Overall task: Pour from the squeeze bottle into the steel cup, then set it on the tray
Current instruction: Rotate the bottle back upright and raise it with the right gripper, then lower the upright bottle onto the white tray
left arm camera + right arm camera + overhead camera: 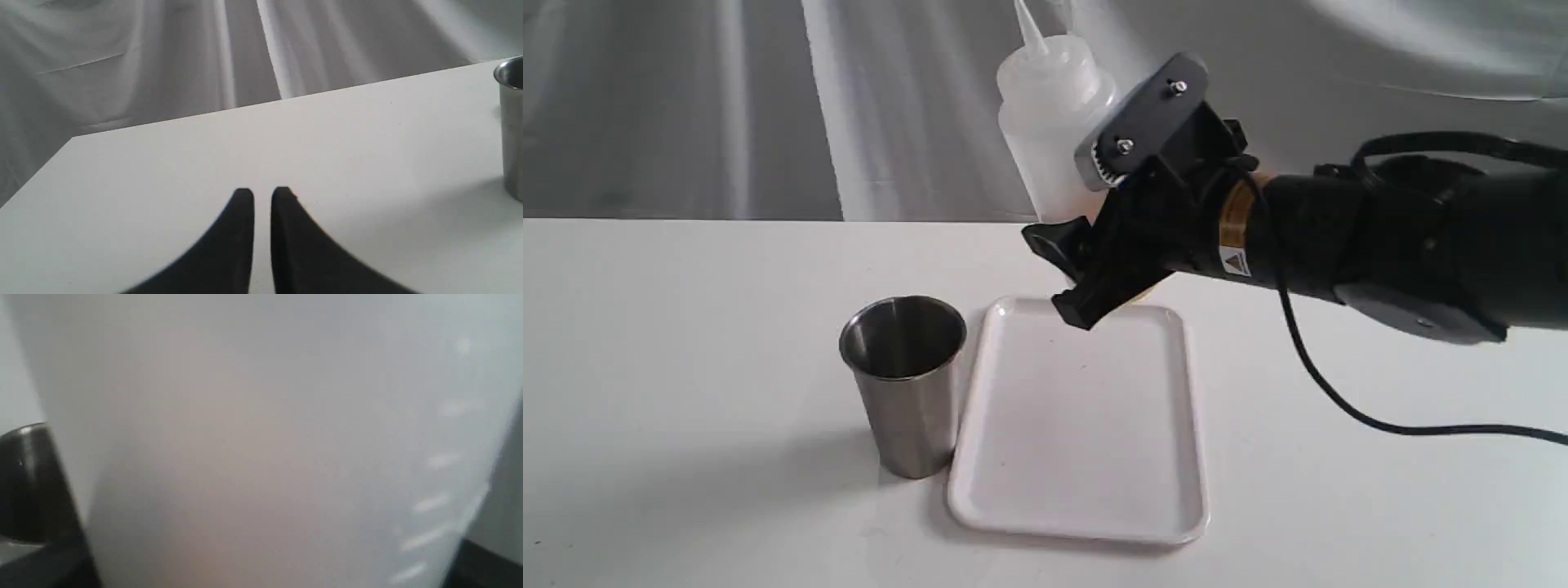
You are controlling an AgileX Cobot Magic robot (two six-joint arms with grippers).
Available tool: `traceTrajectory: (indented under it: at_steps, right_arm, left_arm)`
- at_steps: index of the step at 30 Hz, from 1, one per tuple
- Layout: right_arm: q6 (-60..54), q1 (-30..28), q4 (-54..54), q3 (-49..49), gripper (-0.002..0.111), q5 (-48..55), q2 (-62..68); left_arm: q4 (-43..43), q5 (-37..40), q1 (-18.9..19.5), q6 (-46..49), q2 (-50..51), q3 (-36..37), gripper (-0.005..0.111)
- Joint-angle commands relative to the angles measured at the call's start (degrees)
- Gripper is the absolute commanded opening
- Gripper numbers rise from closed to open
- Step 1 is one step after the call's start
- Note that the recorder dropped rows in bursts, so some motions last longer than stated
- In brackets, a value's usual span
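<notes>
While the right arm reaches in from the right, the right gripper (1062, 273) clasps the squeeze bottle (1049, 106) low on its body, nearly upright above the tray's (1078, 425) far edge. A little amber liquid shows near the grip. The steel cup (907, 392) stands upright just left of the tray. The left gripper (262, 196) hovers over the table (163, 163), nearly closed and grasping nothing.

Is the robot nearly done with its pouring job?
Yes, nearly. Done: the right tool has the squeeze bottle between its fingers. In hand: the bottle is near upright, beyond the tray, not over the steel cup. Left: the pouring is over, so just set it on the bare tray.
</notes>
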Motion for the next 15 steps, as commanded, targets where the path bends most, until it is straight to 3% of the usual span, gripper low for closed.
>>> traceTrajectory:
  at_steps: [1, 6, 15]
  right_arm:
    - [-12.97, -1.48, 10.94, 4.01, 0.000, -12.85, -1.02]
    - [-26.90, -1.62, 25.78, 9.95, 0.000, -28.28, 1.13]
    - [-26.18, -1.62, 29.97, 10.41, 0.000, -26.47, 7.13]
  left_arm:
    - [-0.02, -0.71, 0.14, -0.31, -0.15, 0.25, 0.008]
    - [-0.02, -0.71, 0.14, -0.31, -0.15, 0.25, 0.008]
    - [-0.02, -0.71, 0.14, -0.43, -0.15, 0.25, 0.008]
